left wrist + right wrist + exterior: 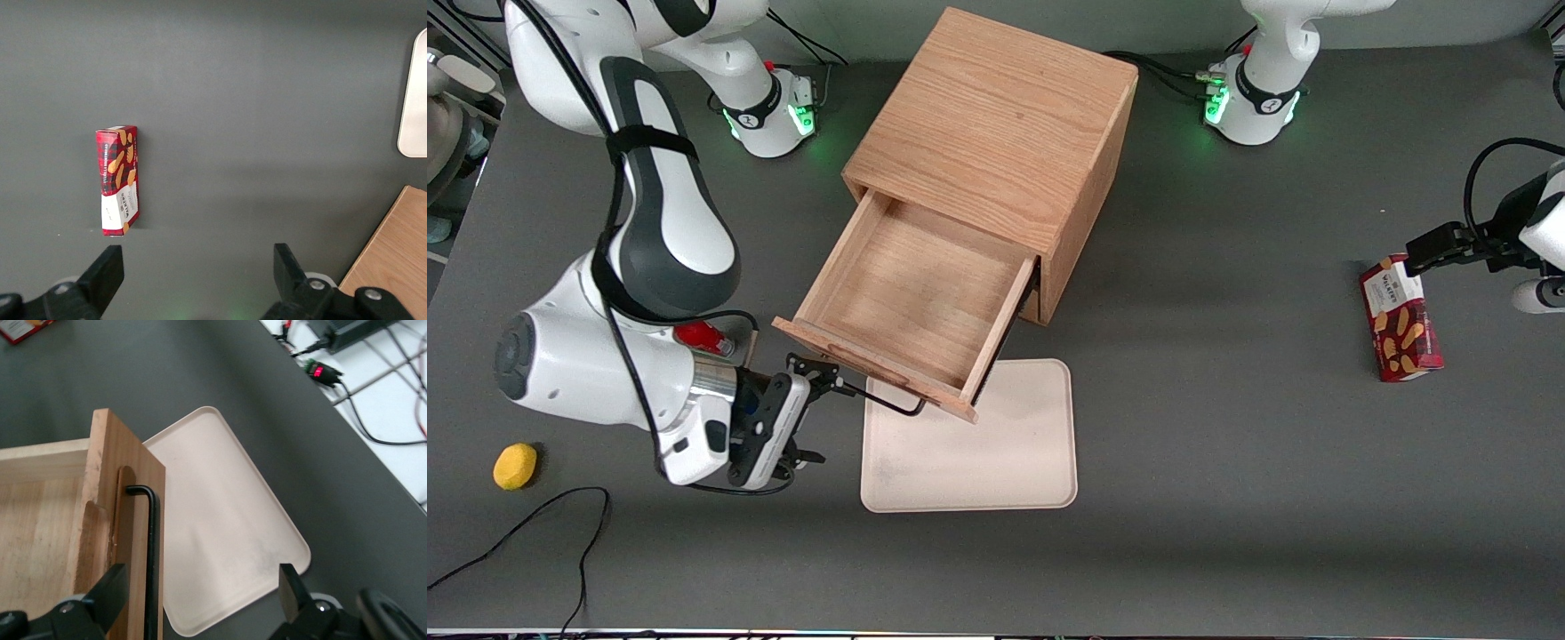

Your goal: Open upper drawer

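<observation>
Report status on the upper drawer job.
Claw open at the handle. Upper drawer pulled out over the tray. Nothing blocking.

Front view: high, steep downward look over the whole table (1183,498), facing the robot bases at the frame's top; cabinet (996,133) upper centre, tray (996,462) below it.

Right wrist view: close, looking down past the gripper (200,600), fingers spread wide, onto the upper drawer (107,520) front, its handle (152,553) and the tray (227,540). Shares drawer and tray with the front view.

Left wrist view: close, straight down on bare table, biscuit box (119,180) left of centre, tray corner (415,100) at the right edge. Box (1400,317) sits far right in the front view.
</observation>
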You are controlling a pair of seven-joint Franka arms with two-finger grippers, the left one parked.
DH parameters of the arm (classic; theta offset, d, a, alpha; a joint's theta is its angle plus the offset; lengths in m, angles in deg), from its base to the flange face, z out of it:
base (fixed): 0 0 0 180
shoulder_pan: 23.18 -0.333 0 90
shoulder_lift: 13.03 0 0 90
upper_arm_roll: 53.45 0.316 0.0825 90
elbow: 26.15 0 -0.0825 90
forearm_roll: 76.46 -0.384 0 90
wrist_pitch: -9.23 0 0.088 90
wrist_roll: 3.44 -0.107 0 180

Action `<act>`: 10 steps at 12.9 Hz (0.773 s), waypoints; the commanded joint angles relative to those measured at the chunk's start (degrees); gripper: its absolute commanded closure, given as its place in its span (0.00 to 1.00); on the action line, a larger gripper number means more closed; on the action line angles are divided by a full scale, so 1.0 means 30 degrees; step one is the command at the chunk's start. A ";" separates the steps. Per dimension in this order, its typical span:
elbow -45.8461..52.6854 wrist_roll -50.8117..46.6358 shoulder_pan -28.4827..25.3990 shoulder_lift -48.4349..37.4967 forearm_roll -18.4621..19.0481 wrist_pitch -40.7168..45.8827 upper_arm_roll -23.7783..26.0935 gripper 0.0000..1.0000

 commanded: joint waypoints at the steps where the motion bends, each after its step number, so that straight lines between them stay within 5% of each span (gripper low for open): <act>1: 0.0199 -0.2797 0.0156 -0.1250 0.1721 0.1806 -0.1006 0.00; 5: 0.0052 -0.4681 0.0010 -0.2834 0.2402 0.5847 -0.3555 0.00; 9: -0.2696 -0.5785 -0.0576 -0.5323 0.6992 0.6324 -0.4174 0.00; 10: -0.3601 -0.7564 -0.0606 -0.5849 0.7263 0.6324 -0.4406 0.00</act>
